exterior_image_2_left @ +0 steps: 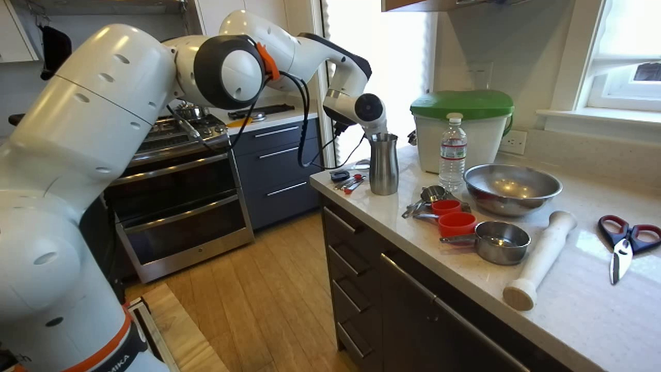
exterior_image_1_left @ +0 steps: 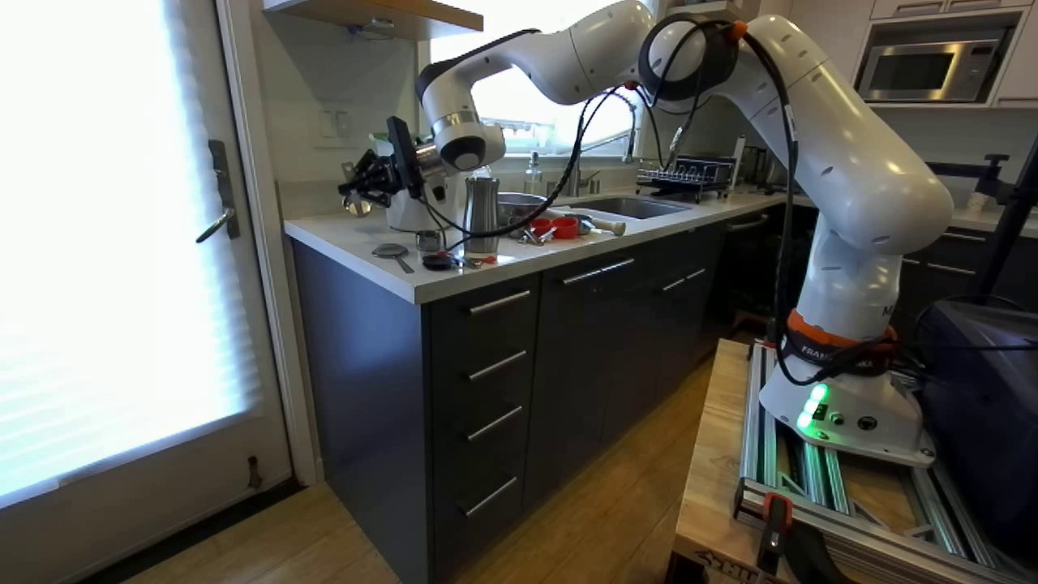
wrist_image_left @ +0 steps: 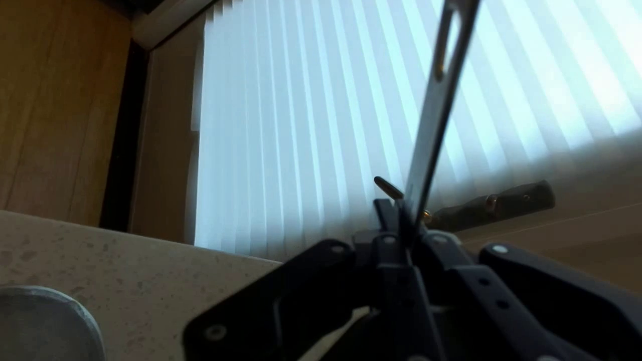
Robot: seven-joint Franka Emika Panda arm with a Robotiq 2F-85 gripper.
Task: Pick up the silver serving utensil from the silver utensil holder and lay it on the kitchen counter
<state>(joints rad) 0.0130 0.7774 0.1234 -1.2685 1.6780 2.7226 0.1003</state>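
Observation:
My gripper is shut on the silver serving utensil and holds it above the far left end of the counter in an exterior view. In the wrist view my fingertips pinch the utensil's slim slotted handle, which points up and slightly right. The silver utensil holder stands upright on the kitchen counter, apart from the gripper. The holder and counter also show in an exterior view, where the gripper is mostly hidden behind wrist and holder.
A flat round-headed silver tool lies near the counter's end, below the gripper. A white container with green lid, bottle, bowl, red cups, wooden pestle and scissors are on the counter. A door is beyond.

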